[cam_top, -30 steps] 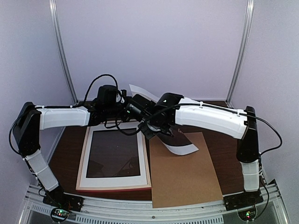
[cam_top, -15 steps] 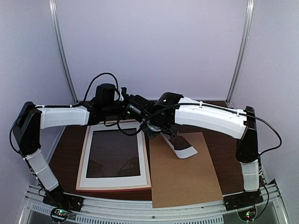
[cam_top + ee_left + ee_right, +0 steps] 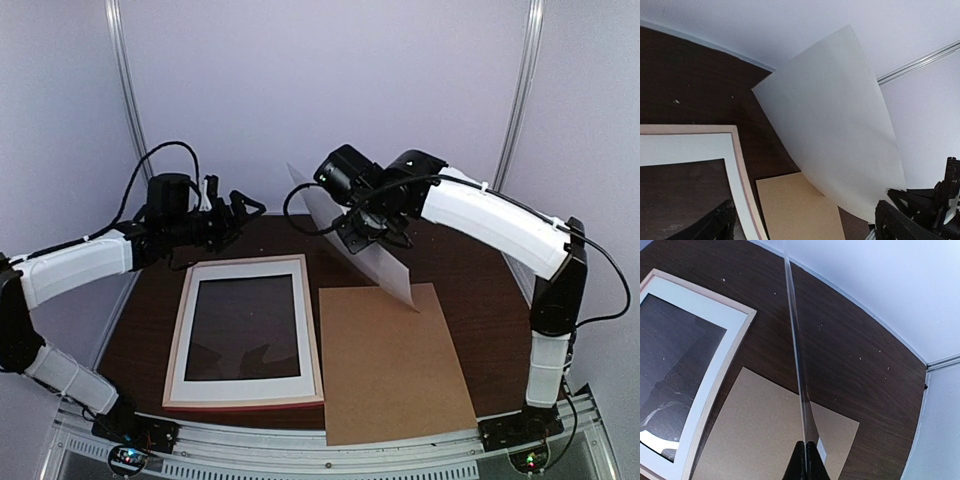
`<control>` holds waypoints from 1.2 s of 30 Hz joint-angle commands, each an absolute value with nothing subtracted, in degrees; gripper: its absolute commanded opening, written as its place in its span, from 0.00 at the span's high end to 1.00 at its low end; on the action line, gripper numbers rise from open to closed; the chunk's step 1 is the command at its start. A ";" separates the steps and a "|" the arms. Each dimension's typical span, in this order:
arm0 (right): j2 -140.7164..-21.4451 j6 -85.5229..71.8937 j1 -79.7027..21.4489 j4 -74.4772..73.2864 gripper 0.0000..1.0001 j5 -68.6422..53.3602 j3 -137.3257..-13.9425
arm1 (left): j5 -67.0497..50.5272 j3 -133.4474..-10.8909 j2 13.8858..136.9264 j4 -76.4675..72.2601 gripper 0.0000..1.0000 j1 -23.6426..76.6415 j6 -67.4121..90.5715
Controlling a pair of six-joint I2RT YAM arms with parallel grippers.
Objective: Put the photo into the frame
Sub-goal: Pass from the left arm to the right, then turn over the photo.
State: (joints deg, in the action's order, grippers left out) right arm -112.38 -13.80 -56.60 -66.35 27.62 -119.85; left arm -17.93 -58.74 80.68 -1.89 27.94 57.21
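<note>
The photo (image 3: pixel 385 270) hangs in the air above the back of the table, its plain white side facing the left wrist view (image 3: pixel 840 125). My right gripper (image 3: pixel 352 235) is shut on its edge. In the right wrist view the sheet (image 3: pixel 795 340) shows edge-on, rising from the closed gripper (image 3: pixel 806 460). The frame (image 3: pixel 178 330) lies flat at the left with a white mat inside it. My left gripper (image 3: pixel 243 213) stands open behind the frame, well left of the photo, with nothing in it (image 3: pixel 805 230).
A brown backing board (image 3: pixel 395 370) lies flat to the right of the frame, reaching the table's near edge, and also shows as the board (image 3: pixel 755 430) below the photo. Dark wooden tabletop (image 3: pixel 470 260) surrounds both. Pale walls close in at the back and sides.
My left gripper opened, let go of the photo and drew back to the left. The right gripper shut on the photo and lifted it higher.
</note>
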 commanded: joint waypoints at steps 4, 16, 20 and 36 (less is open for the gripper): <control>-110.05 -10.90 -55.28 -65.37 1.00 13.36 -128.95 | 0.63 -59.08 68.29 18.13 0.02 23.39 39.88; -111.95 -20.79 -55.15 -55.93 1.00 -16.60 -137.08 | 8.01 -59.96 61.61 27.78 0.02 11.61 35.41; -107.06 -28.91 -50.86 -46.77 1.00 -18.65 -119.35 | 8.65 -59.66 62.23 27.51 0.02 11.25 35.16; -112.37 -61.98 -39.56 -0.97 1.00 -30.95 -73.57 | 10.75 -55.22 71.88 26.29 0.02 11.25 33.17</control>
